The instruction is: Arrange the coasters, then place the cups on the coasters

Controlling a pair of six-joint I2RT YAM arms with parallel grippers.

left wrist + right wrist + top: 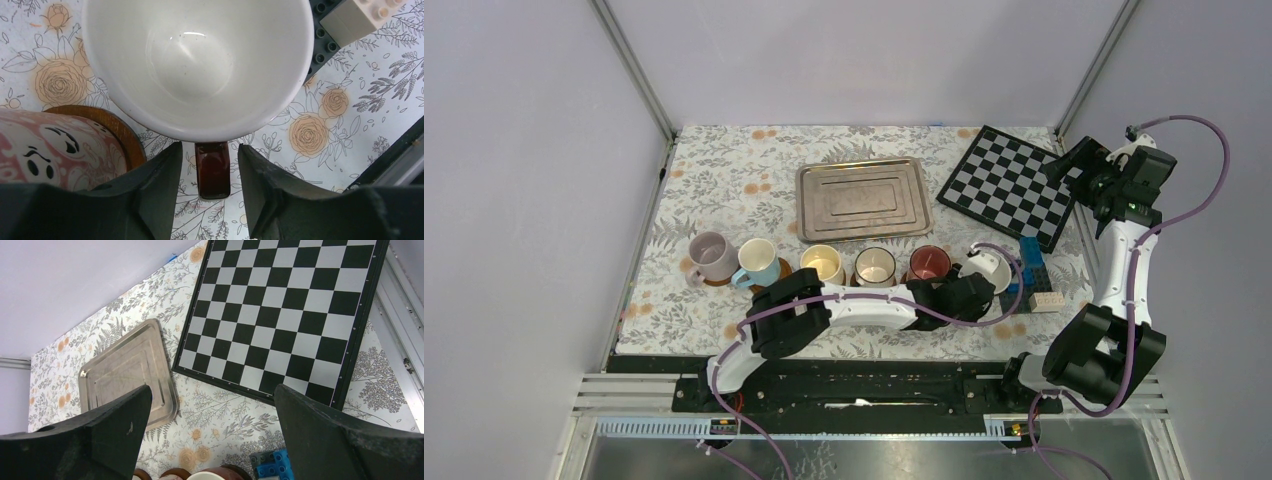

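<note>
Six cups (875, 266) in one row, L to R, across mid table (724, 160).
Tray (864, 199) behind row's centre; chessboard (1014, 185) to tray's R, at far-R corner. Bricks (1035, 262) just R of rightmost cup (200, 65); its L neighbour (55, 145) on a coaster (122, 135). Left gripper (207, 160) in front of rightmost cup, handle btwn its fingers, not touching.

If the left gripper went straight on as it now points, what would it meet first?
Probably the dark red handle of the white-lined dark red ceramic cup, now between the left gripper's open jaws, then the cup's wall; depth is hard to judge.
</note>
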